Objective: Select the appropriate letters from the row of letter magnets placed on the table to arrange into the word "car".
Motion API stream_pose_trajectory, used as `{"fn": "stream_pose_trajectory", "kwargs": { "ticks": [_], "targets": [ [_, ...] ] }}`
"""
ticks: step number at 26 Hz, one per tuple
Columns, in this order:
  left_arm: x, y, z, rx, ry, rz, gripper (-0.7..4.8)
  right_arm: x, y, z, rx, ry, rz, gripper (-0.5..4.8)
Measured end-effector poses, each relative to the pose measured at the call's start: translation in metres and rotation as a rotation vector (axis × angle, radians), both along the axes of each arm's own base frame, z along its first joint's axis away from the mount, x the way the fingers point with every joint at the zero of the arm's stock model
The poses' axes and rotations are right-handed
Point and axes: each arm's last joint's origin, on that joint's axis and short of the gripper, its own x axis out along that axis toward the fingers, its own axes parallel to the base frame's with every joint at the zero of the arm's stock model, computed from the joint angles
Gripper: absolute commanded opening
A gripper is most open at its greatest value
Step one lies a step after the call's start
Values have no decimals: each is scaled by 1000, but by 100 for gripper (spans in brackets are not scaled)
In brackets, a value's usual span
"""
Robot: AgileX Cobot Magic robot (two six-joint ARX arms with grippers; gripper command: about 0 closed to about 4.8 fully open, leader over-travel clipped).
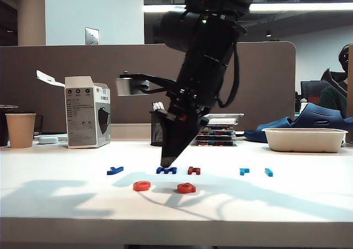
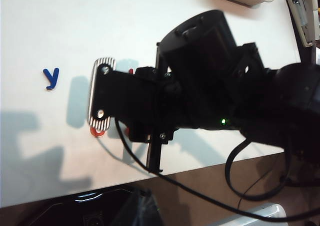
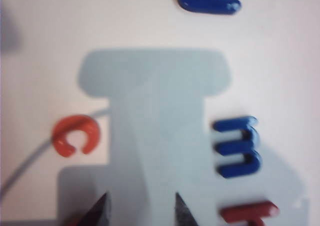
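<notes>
The row of letter magnets lies on the white table (image 1: 66, 199): a dark-blue "y" (image 1: 115, 170), dark-blue "m" (image 1: 165, 170), dark-red "h" (image 1: 193, 170), light-blue "r" (image 1: 244, 171) and another blue piece (image 1: 268, 172). In front of the row lie the orange-red "c" (image 1: 142, 186) and the orange "a" (image 1: 186, 188). My right gripper (image 1: 167, 164) points down just in front of the "m". In its wrist view the right gripper (image 3: 141, 211) is open over bare table, between the "c" (image 3: 75, 135) and the "m" (image 3: 237, 147). My left gripper shows only as dark shapes.
A paper cup (image 1: 20, 130) and a grey carton (image 1: 87, 119) stand at the back left. Behind the arm are a mesh pen holder (image 1: 159, 128) and a stack of trays (image 1: 218, 132), with a white tray (image 1: 304, 139) at the back right.
</notes>
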Motion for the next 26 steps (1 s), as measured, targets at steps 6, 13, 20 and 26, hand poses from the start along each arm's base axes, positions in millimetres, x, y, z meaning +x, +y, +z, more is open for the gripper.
{"fn": "stream_pose_trajectory", "kwargs": {
  "ticks": [6, 13, 20, 26],
  "targets": [
    [0, 0, 0, -1, -1, 0, -5, 2, -4, 2, -28, -18, -27, 158],
    [0, 0, 0, 0, 0, 0, -5, 2, -14, 0, -74, 33, -49, 158],
    [0, 0, 0, 0, 0, 0, -5, -4, -17, -2, -114, 93, -43, 158],
    [0, 0, 0, 0, 0, 0, -5, -6, -16, -2, -80, 139, -26, 158]
  ]
}}
